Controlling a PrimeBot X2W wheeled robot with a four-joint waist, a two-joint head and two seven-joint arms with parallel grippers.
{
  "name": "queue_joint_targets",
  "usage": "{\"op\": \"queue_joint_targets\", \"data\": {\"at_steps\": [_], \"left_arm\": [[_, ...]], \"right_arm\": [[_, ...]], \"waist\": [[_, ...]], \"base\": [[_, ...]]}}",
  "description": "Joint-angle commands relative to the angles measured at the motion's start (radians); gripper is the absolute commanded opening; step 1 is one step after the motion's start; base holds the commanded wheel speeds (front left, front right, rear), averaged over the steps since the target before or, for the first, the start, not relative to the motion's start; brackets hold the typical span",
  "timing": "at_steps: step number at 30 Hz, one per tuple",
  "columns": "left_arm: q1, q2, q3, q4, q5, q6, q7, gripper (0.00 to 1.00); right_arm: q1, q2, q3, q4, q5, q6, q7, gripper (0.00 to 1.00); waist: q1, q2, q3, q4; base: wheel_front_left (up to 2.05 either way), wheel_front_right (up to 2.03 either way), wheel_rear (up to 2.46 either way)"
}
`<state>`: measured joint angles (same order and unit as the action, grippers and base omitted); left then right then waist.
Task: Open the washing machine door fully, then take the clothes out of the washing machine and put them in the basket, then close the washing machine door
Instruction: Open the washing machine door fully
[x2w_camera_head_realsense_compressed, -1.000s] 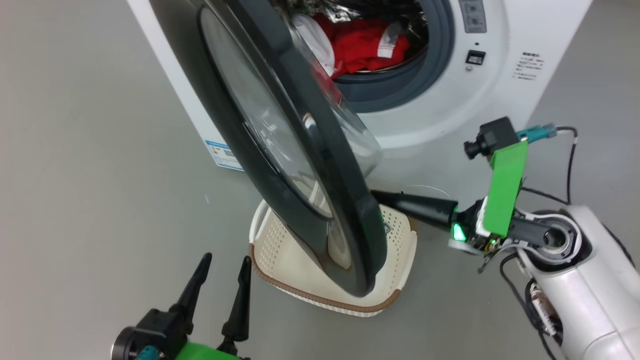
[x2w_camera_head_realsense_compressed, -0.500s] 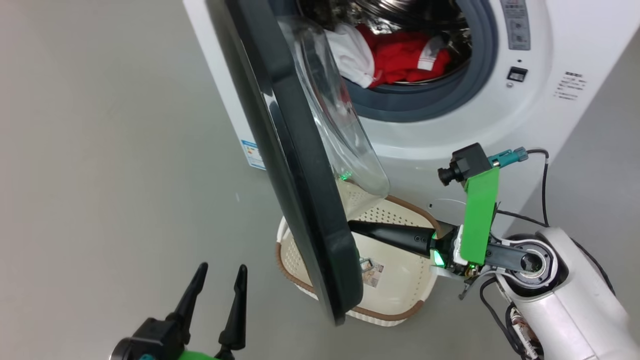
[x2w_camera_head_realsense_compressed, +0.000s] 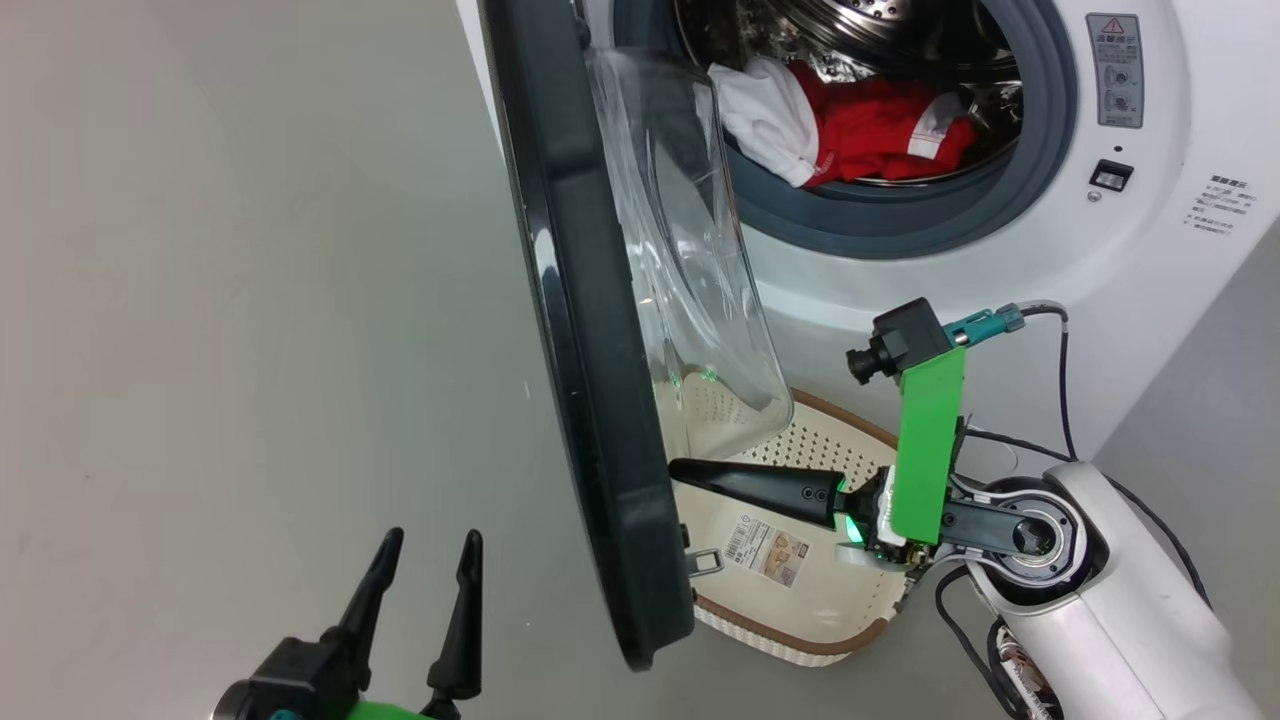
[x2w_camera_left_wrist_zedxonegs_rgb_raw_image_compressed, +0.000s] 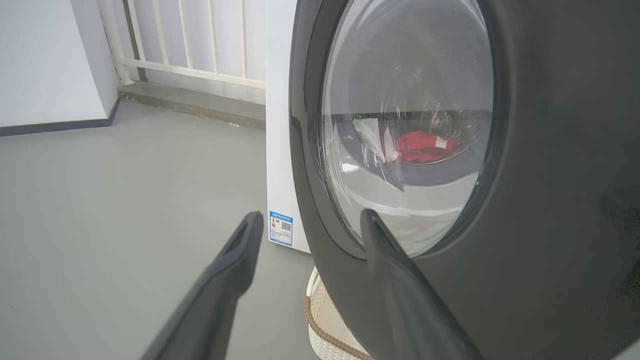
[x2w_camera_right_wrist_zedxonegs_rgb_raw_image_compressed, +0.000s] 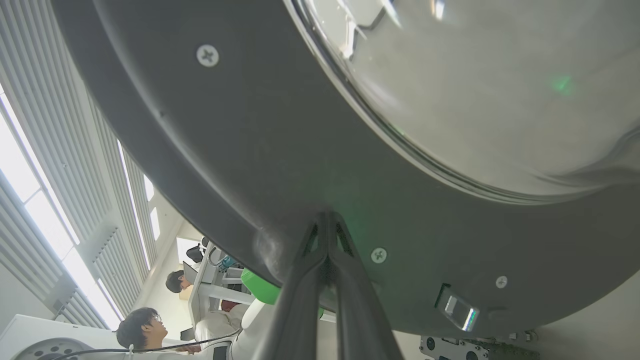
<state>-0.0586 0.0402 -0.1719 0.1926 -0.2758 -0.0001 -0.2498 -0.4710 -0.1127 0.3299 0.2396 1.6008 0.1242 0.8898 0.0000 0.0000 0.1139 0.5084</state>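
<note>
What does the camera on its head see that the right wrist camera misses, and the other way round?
Head view: red and white clothes in the steel drum, the cream basket below the washing machine door, the open left pincer. Right wrist view: two people at desks, slatted windows. Both: that door's black rim and glass bowl, with the shut right pincer tipped against that rim.

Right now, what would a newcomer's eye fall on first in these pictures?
The large round door, glossy black rim and bulging glass window, stands edge-on at the head view's centre, over the cream perforated plastic basket. Next, bright red and white clothes in the steel drum of the white washing machine, top right; the shut right gripper touches the door's inner rim.
</note>
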Motion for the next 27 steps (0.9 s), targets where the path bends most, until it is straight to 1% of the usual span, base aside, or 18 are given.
{"op": "queue_joint_targets", "data": {"at_steps": [1, 12, 22, 24, 25, 26, 27], "left_arm": [[-0.009, 0.010, 0.036, -0.024, -0.005, 0.007, -0.012, 1.00], [-0.008, 0.010, 0.042, -0.027, -0.003, 0.007, -0.012, 1.00], [-0.007, 0.010, 0.046, -0.028, -0.003, 0.010, -0.012, 1.00], [-0.008, 0.010, 0.047, -0.027, -0.003, 0.010, -0.012, 1.00], [-0.009, 0.010, 0.047, -0.026, -0.003, 0.010, -0.012, 1.00], [-0.009, 0.010, 0.048, -0.025, -0.003, 0.009, -0.012, 1.00], [-0.009, 0.010, 0.048, -0.024, -0.003, 0.009, -0.012, 1.00]], "right_arm": [[0.009, 0.030, 0.017, -0.037, -0.007, 0.007, -0.003, 0.00], [0.004, 0.049, 0.047, -0.037, -0.014, 0.007, -0.023, 0.00], [0.007, 0.053, 0.049, -0.036, -0.024, 0.007, -0.042, 0.00], [0.009, 0.051, 0.047, -0.034, -0.034, 0.007, -0.052, 0.31], [0.011, 0.049, 0.046, -0.034, -0.040, 0.007, -0.059, 0.44], [0.013, 0.047, 0.045, -0.033, -0.045, 0.007, -0.066, 0.61], [0.015, 0.044, 0.044, -0.033, -0.052, 0.007, -0.074, 0.96]], "waist": [[0.0000, 0.0000, -0.002, 0.007], [0.0000, 0.0000, 0.000, 0.022], [0.0000, 0.0000, -0.003, 0.014], [0.0000, 0.0000, -0.004, 0.010], [0.0000, 0.0000, -0.004, 0.008], [0.0000, 0.0000, -0.005, 0.005], [0.0000, 0.0000, -0.006, 0.003]], "base": [[0.00, 0.00, 0.00], [0.00, 0.00, 0.00], [0.00, 0.00, 0.00], [0.00, 0.00, 0.00], [0.00, 0.00, 0.00], [0.00, 0.00, 0.00], [0.00, 0.00, 0.00]]}}
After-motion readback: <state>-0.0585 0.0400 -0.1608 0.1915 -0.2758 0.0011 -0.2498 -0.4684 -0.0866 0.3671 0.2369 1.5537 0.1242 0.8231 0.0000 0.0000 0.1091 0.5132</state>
